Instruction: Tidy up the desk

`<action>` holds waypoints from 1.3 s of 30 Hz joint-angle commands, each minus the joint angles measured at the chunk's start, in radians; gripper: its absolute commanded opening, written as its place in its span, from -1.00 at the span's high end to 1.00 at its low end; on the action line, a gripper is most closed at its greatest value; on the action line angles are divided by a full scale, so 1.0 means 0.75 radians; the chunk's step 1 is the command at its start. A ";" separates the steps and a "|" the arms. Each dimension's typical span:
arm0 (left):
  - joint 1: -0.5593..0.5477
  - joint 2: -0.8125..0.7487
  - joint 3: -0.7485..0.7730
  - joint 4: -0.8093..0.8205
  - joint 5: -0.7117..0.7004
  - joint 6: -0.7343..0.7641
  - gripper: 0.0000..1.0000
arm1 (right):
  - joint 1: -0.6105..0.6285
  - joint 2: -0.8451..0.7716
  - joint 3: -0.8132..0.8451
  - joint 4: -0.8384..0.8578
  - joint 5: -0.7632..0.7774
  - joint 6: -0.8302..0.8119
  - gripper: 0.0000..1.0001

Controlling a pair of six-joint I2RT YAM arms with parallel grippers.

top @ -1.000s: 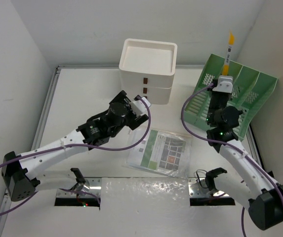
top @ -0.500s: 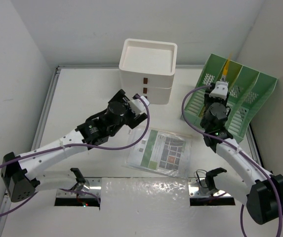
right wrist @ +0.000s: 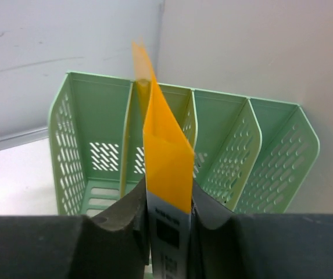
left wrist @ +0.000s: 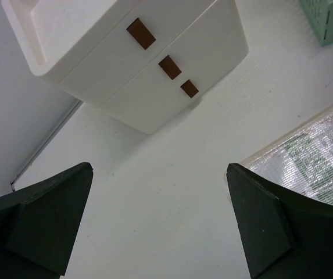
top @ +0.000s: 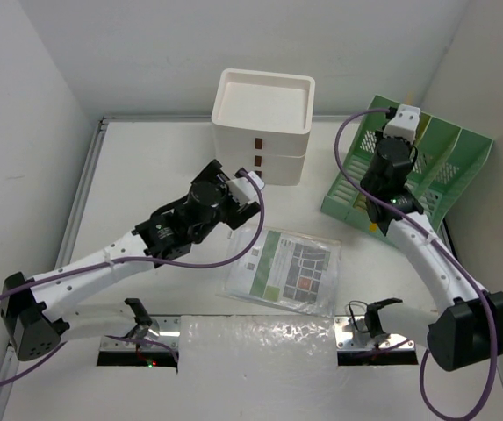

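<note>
between the fingers of the right tool (right wrist: 167, 226) a flat yellow folder (right wrist: 165, 157) with a white printed end is pinched tight. its tip lines up with the divider between the two leftmost slots of the green file rack (right wrist: 236, 145). judging by that, the step in hand is filing the folder — next the tip needs steering off the divider into one slot, then lowering before release. the left tool (left wrist: 160, 224) is spread wide and holds nothing. it hovers over the white worktop (top: 146, 167), which runs under both arms, near the white drawer box (top: 264, 101) and a sleeved leaflet (top: 288, 267). a second ago the folder stood above the rack's back edge; now the right gripper has come down toward the rack's back, lowering the folder — the left arm has hardly moved.
</note>
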 commanded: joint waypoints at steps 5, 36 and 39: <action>0.018 -0.064 -0.011 0.061 0.000 0.022 -0.99 | -0.038 0.035 0.083 -0.179 0.050 0.132 0.77; 0.018 -0.040 0.010 0.049 0.014 0.043 -0.99 | -0.049 -0.196 -0.240 0.800 -0.216 -0.350 1.00; 0.020 -0.032 0.018 0.049 0.014 0.045 -0.99 | -0.051 -0.174 -0.281 0.894 -0.247 -0.326 1.00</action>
